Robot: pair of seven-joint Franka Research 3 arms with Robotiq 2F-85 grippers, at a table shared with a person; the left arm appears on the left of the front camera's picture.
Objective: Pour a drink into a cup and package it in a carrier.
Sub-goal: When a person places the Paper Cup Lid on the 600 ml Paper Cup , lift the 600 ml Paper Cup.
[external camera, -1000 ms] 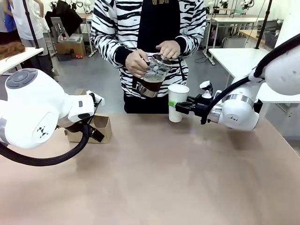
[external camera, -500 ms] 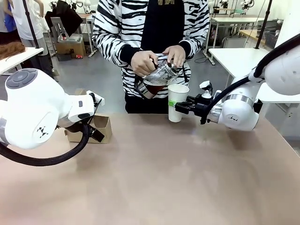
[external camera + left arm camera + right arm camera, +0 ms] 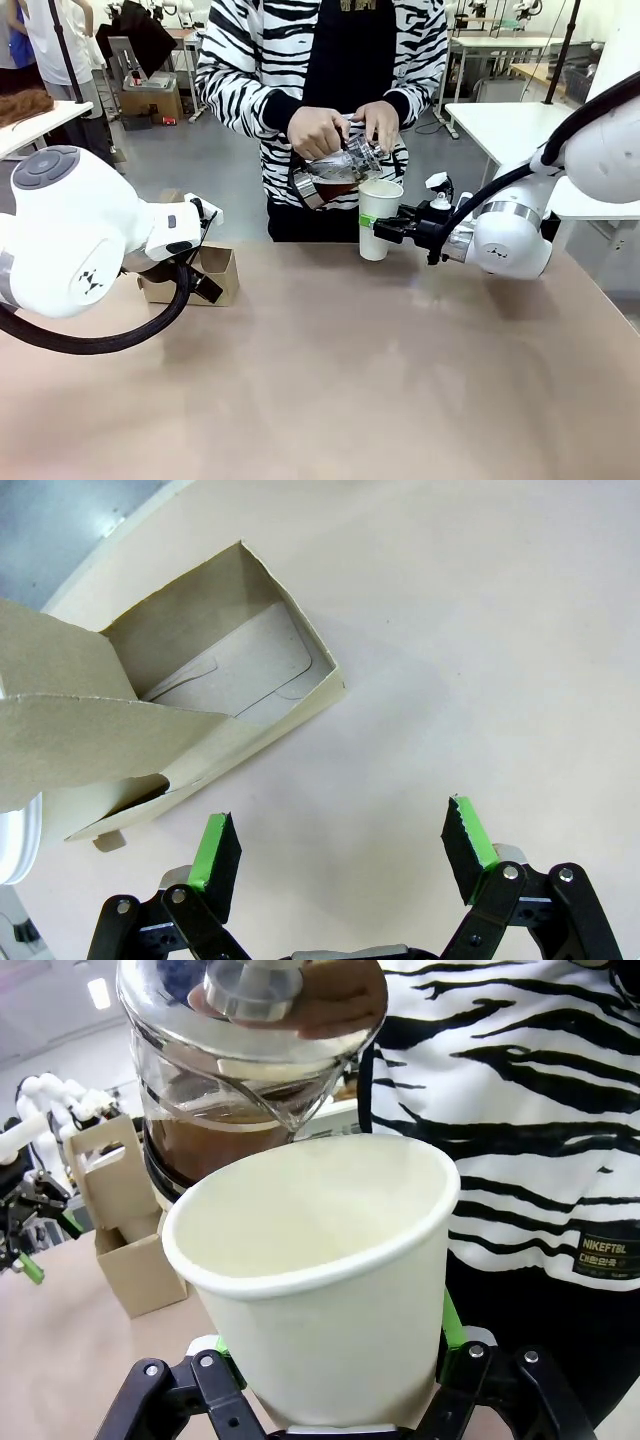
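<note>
Left pincer (image 3: 340, 822): jaws wide open, holding nothing, green pads (image 3: 218, 848) hanging over bare surface (image 3: 480, 630). In the front view it's tucked behind the left arm at the left of the frame.

Carrier (image 3: 235, 675): brown cardboard, on the surface, upper left of the left wrist frame. Just beyond the pincer's left pad and off to that side, not between the jaws and not touching. Front view has the carrier (image 3: 218, 272) at mid-left, right next to the left arm's wrist.

Centre of the front view: a person at the far edge tilts a clear pitcher (image 3: 338, 168) toward the cup, one hand (image 3: 314, 131) at the handle, the other hand (image 3: 378, 118) on the lid. The dark brown drink (image 3: 325, 188) sits low in the pitcher. In the right wrist view the pitcher's spout (image 3: 300, 1110) hangs just over the cup's far rim.

Cup (image 3: 379, 215): white paper, upright, no lid, right of centre, base just over the surface's far edge.

Right pincer (image 3: 377, 228): clamped on the cup's lower half, coming in from the right. Right wrist view: pads on either side of the cup (image 3: 320, 1290), with the carrier (image 3: 120, 1225) far off at mid-left.
</note>
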